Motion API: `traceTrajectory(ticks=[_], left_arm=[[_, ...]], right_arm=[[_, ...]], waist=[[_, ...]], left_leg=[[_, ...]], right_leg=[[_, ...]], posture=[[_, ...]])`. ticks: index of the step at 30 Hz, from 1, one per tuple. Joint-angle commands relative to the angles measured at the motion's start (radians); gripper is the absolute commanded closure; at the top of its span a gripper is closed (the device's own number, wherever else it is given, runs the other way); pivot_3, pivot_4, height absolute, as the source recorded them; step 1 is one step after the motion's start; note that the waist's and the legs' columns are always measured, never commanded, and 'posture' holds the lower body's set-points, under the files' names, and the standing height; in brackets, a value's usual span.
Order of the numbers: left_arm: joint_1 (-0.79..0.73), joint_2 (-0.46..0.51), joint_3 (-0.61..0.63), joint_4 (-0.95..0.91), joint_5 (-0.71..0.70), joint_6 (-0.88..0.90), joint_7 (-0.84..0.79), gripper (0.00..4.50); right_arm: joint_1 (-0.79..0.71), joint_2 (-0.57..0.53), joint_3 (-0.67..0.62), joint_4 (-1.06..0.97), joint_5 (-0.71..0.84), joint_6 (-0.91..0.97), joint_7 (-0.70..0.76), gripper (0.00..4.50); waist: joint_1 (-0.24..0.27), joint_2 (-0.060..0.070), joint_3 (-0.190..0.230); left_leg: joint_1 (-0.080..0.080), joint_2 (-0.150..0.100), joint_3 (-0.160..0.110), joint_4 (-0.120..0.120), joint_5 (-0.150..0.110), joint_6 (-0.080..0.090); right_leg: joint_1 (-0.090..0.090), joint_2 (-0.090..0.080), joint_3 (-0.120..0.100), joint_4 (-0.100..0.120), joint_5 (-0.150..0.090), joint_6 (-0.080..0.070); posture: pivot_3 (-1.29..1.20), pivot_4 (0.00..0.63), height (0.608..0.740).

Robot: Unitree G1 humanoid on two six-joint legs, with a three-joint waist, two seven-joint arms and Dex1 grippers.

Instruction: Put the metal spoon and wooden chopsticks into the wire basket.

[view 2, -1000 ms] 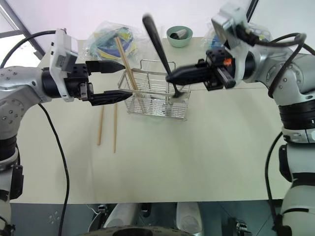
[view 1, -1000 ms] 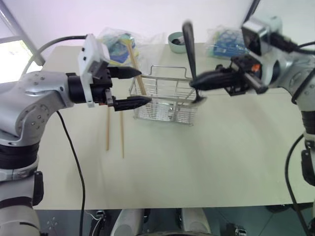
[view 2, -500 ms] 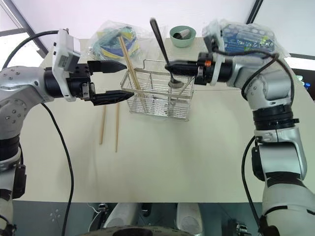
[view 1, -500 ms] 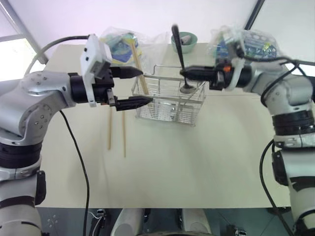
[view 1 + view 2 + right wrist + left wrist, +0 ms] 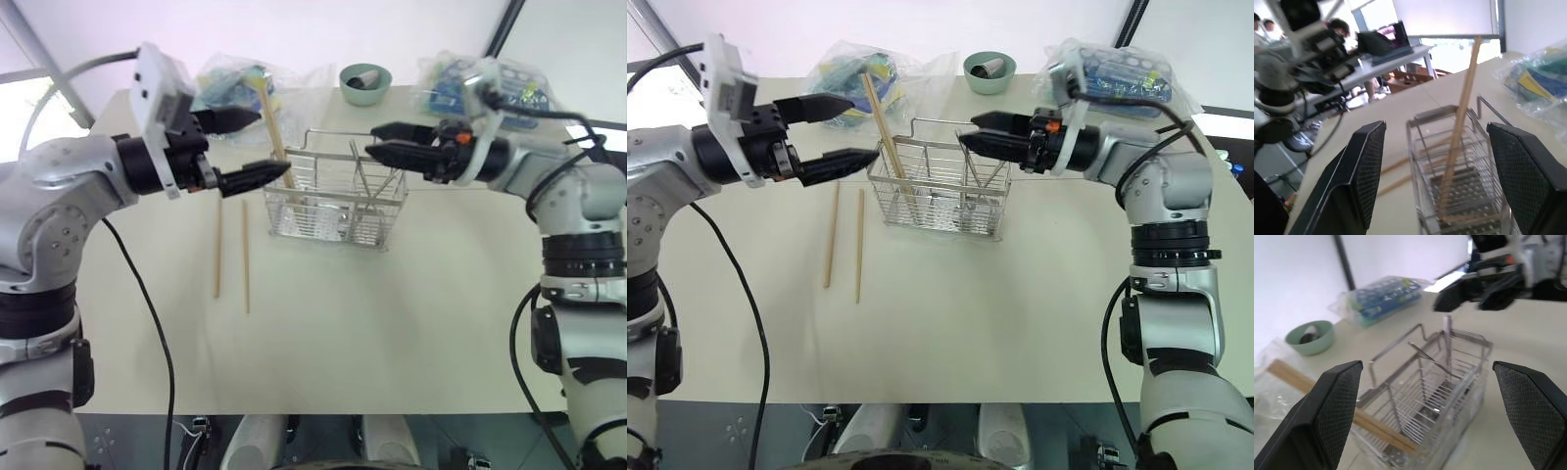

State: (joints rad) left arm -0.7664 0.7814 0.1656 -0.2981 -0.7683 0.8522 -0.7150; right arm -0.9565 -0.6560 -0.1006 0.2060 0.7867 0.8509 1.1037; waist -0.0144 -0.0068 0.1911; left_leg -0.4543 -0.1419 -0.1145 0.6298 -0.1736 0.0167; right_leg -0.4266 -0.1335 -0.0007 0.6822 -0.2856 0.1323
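The wire basket [image 5: 338, 201] stands mid-table. Inside it the metal spoon [image 5: 361, 182] leans on its own, handle up. Two of the wooden chopsticks [image 5: 272, 127] also lean in the basket's left end, their tops sticking out well above the rim. Two more chopsticks [image 5: 218, 245] [image 5: 245, 257] lie flat on the table left of the basket. My left gripper [image 5: 272, 142] is open beside the leaning chopsticks, holding nothing. My right gripper [image 5: 370, 140] is open just above the basket's right part, empty; it also shows in the left wrist view [image 5: 1469, 290].
A small green bowl [image 5: 365, 83] sits at the table's far edge behind the basket. Plastic bags with packets lie at the far left [image 5: 230, 83] and far right [image 5: 485, 83]. The table [image 5: 392, 313] is bare in front of the basket.
My right gripper opened and let go of the spoon, which now rests in the basket. The left gripper drew a little to the left and up.
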Motion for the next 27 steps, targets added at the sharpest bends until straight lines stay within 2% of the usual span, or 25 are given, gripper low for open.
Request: traceTrajectory(ticks=[1,5,12,16,21,27], left_arm=[[-0.059,0.001,0.061,0.031,0.045,0.093,0.183,0.0],[-0.166,-0.033,0.094,0.162,0.158,0.381,0.489,0.0],[-0.17,-0.138,0.09,0.241,0.29,0.592,0.667,0.0],[-0.134,-0.253,0.087,0.28,0.382,0.54,0.758,0.0],[-0.151,-0.354,0.077,0.399,0.432,0.466,0.77,0.0],[-0.183,-0.39,0.031,0.577,0.479,0.353,0.722,0.0]], right_arm=[[-0.042,-0.039,-0.113,-0.1,0.141,0.102,0.009,1.16],[0.021,-0.107,-0.176,-0.276,0.301,0.206,0.07,1.16],[0.159,-0.132,-0.186,-0.451,0.357,0.198,0.055,1.16],[0.189,-0.128,-0.174,-0.477,0.341,0.184,0.003,1.16],[0.199,-0.164,-0.182,-0.488,0.368,0.199,0.0,1.16],[0.204,-0.167,-0.194,-0.497,0.416,0.212,-0.053,1.16]], waist=[[0.0,0.0,0.0],[0.004,-0.001,0.0],[0.001,-0.003,-0.001],[0.004,-0.004,-0.001],[0.006,-0.005,-0.001],[0.003,-0.005,-0.001]], left_leg=[[0.0,0.0,0.0,0.0,0.0,0.0],[-0.001,0.0,-0.001,0.0,0.0,0.0],[-0.001,0.0,0.0,0.002,-0.001,0.001],[-0.001,0.0,0.0,0.002,0.0,0.0],[-0.004,0.0,0.0,0.003,0.0,0.0],[-0.004,-0.001,0.0,0.003,0.0,0.0]], right_leg=[[0.0,0.0,0.0,0.0,0.0,0.0],[0.0,0.0,-0.001,0.0,0.0,0.0],[0.0,0.0,-0.001,0.0,0.002,0.002],[0.0,0.0,-0.001,0.0,0.002,0.002],[-0.001,0.0,-0.001,0.0,0.002,0.002],[-0.002,-0.001,-0.001,0.0,0.003,0.003]], posture=[[0.0,0.15,0.697],[0.0,0.15,0.697],[0.0,0.15,0.697],[0.0,0.15,0.697],[0.0,0.15,0.697],[0.0,0.15,0.697]])
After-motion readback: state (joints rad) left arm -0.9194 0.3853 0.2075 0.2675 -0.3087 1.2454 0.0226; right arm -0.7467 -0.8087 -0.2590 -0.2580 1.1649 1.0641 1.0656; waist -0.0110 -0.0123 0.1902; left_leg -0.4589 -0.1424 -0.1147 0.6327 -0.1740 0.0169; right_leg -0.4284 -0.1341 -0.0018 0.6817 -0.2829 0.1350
